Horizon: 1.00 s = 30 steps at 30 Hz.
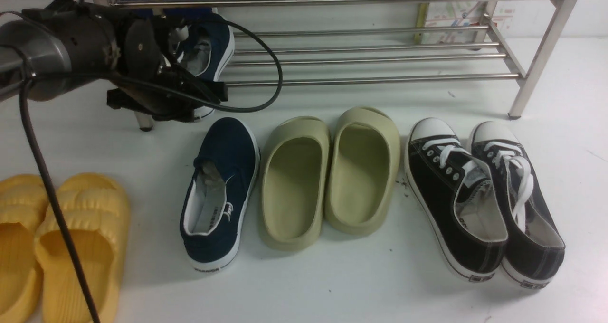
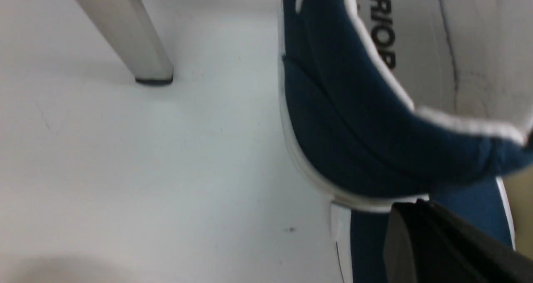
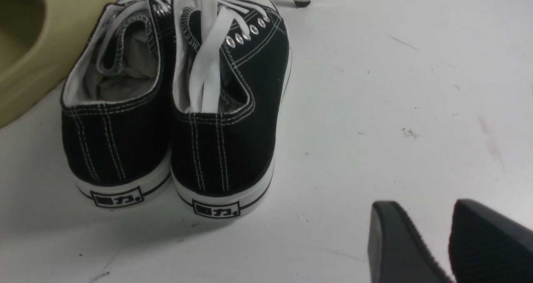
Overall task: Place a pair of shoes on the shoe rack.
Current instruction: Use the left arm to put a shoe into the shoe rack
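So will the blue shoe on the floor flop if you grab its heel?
Probably a bit: the blue shoe looks like soft canvas, crumpled inside the opening. Its white sole should keep the bottom stiffer. It lies flat on the floor, so a push would likely slide it, not tip it.

The shoe rack (image 1: 370, 80) is shiny metal tubing, the navy shoe (image 1: 228, 156) matt canvas (white rubber sole).
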Each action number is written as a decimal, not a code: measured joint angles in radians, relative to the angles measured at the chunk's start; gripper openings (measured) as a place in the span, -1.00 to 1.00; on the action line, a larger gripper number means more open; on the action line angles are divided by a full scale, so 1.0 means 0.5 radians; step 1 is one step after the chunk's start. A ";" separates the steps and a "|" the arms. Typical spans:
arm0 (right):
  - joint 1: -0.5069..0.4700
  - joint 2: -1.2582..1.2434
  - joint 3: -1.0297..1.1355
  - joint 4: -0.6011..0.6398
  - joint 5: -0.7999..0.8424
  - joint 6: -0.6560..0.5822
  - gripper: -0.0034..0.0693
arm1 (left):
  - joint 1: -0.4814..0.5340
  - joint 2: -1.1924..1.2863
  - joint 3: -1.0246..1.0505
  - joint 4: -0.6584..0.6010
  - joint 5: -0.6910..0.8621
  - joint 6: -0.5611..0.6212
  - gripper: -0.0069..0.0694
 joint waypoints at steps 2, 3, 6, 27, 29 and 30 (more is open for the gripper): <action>0.000 0.000 0.000 0.000 0.000 0.000 -0.25 | 0.000 0.006 0.006 0.025 -0.013 -0.026 -0.85; 0.000 0.000 0.000 0.000 0.000 0.002 -0.25 | 0.000 0.005 0.008 0.053 -0.035 -0.056 -0.85; 0.000 0.000 0.000 0.000 0.000 0.002 -0.25 | 0.000 0.007 0.008 0.131 -0.078 -0.117 -0.85; 0.000 0.000 0.000 0.000 -0.002 0.002 -0.25 | 0.000 0.019 0.012 0.379 -0.240 -0.353 -0.85; 0.000 0.000 0.000 0.000 -0.002 0.002 -0.25 | 0.000 0.019 0.012 0.379 -0.225 -0.353 -0.85; 0.000 0.000 0.000 0.000 -0.002 0.002 -0.25 | 0.000 0.019 0.012 0.379 -0.207 -0.353 -0.84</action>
